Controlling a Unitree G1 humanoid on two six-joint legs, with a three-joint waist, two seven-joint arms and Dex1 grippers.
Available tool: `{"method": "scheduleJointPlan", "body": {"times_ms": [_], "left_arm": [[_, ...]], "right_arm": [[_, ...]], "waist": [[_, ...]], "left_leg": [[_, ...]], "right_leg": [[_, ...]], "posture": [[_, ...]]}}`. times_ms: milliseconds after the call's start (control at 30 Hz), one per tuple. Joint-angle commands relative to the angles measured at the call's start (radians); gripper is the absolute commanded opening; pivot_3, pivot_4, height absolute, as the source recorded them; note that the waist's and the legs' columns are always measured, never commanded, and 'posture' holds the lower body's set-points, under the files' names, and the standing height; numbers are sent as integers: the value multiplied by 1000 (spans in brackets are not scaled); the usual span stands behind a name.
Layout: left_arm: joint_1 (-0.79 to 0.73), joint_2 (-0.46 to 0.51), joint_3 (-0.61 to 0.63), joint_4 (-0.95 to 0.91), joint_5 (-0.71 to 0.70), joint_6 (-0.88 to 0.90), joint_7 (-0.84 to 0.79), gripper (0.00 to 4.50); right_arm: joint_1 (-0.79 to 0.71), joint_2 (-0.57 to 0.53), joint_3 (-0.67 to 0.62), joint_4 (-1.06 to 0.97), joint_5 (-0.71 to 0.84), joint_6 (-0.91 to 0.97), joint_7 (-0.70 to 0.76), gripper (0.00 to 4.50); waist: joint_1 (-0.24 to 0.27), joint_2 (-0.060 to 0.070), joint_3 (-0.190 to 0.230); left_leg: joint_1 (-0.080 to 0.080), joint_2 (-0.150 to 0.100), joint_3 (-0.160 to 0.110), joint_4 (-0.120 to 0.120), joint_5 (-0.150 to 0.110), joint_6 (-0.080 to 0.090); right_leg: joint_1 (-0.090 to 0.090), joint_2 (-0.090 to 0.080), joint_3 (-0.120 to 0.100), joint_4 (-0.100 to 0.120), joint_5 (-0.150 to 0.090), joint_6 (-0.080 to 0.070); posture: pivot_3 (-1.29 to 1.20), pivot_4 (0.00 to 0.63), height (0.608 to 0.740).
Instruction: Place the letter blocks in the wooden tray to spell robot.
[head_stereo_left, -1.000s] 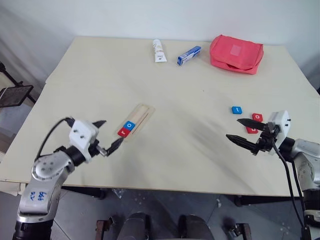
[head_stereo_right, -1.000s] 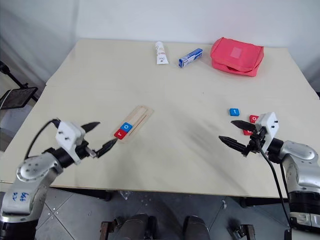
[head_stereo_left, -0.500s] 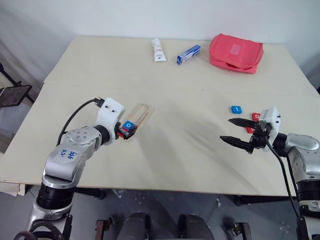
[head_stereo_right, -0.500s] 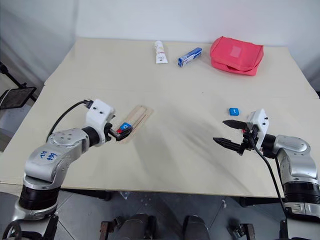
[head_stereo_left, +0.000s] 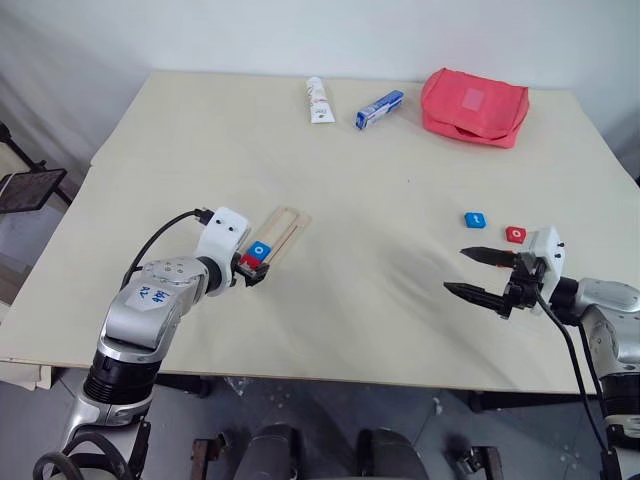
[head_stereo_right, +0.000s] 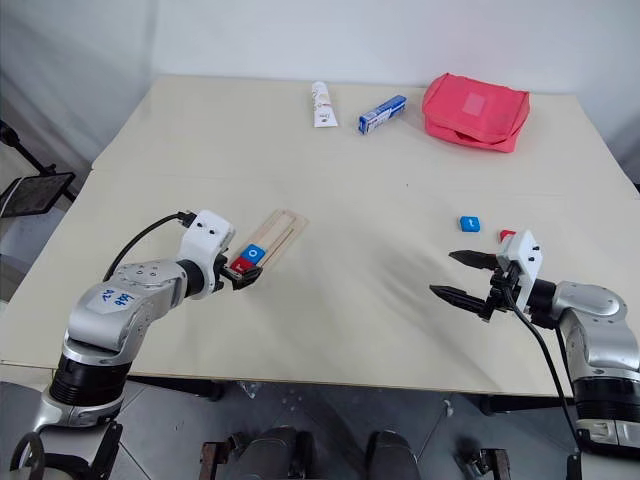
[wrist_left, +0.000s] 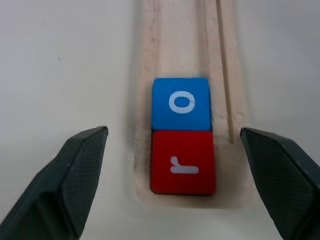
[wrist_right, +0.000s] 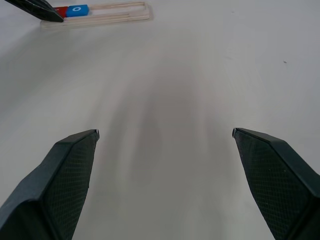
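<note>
Surface: pale table (head_stereo_left: 330, 170) before a white wall; a tube (head_stereo_left: 317, 101), a small box (head_stereo_left: 378, 110) and a red pouch (head_stereo_left: 473, 107) lie along the far edge.
Tray: wooden tray (head_stereo_left: 285, 225) left of centre, slanting away from the near edge.
Placed: red r (wrist_left: 183, 162) at the tray's near end, blue o (wrist_left: 181, 103) touching it just beyond; rest of the groove empty.
Loose: blue t (head_stereo_left: 474, 219) and a red block (head_stereo_left: 515, 234) near the right edge.
Left gripper (wrist_left: 175, 150): jaws spread, straddling the tray's near end, holding nothing.
Right gripper (head_stereo_left: 485, 274): jaws spread wide, empty, just nearer than the loose blocks.
Doing it well: probably grip the tray's near end with its tiles; move the tray gently toward the table's centre.
</note>
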Motion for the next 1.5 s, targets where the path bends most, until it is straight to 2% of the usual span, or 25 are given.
{"method": "scheduleJointPlan", "body": {"times_ms": [33, 333, 500, 633, 733, 933, 1000, 1233, 1500], "left_arm": [[-18, -7, -25, 25, 11, -14, -15, 4500], [-47, -11, -54, 108, 16, 56, -32, 4500], [-48, -3, -64, 116, 16, 62, -43, 3394], [-50, 7, -80, 121, 27, 0, -59, 3391], [-67, 50, -110, 124, 59, -146, -103, 3391], [-167, 92, -213, 143, 69, -316, -287, 3391], [-210, 80, -253, 184, 92, -372, -327, 3391], [-353, -20, -376, 331, 150, -556, -485, 3391], [-397, -95, -432, 401, 185, -679, -625, 3391]], "right_arm": [[6, -24, -35, -35, 18, 0, -2, 4481], [-3, -28, -34, -32, 13, 1, -9, 4481], [-11, -23, -28, -25, 8, -2, -18, 4500], [-19, -20, -26, -16, 5, -6, -20, 4500], [-24, -14, -26, -13, 2, -14, -27, 4500], [-9, -5, -35, -24, 3, -28, -44, 4500], [7, -4, -43, -38, 7, -33, -53, 4500], [131, -12, -110, -128, 27, -45, -87, 4500], [299, -1, -200, -267, 57, -25, -145, 4500]], "waist": [[0, 0, 0], [1, 0, 0], [-1, 0, 0], [1, 0, 0], [1, 0, 0], [2, 0, 0], [2, 0, 0], [3, 0, 0], [1, 0, 0]], "left_leg": [[0, 0, 0, 1, 0, 0], [0, 0, 0, 2, 0, 0], [0, 0, 0, 4, 0, 0], [0, 0, 0, 5, 0, 0], [0, 0, 0, 6, 0, 0], [-4, 0, -1, 7, 0, 0], [-9, 0, -3, 9, 0, 0], [-11, -1, -4, 9, 0, 0], [-11, -1, -4, 9, 0, 1]], "right_leg": [[0, 0, 0, 0, 0, 0], [1, 0, 0, 1, 0, 0], [1, 0, 0, 2, 0, 0], [1, 0, 1, 2, 0, 0], [2, 0, 1, 2, 0, 0], [-1, 0, 0, 1, 0, 0], [-4, 0, -2, 1, 0, 0], [-5, 0, -10, 2, 0, 0], [-5, 0, -13, 2, 0, 0]], "posture": [[0, 150, 740], [0, 150, 740], [0, 150, 740], [0, 150, 740], [0, 150, 740], [0, 150, 740], [0, 150, 740], [0, 150, 740], [0, 150, 740]]}}
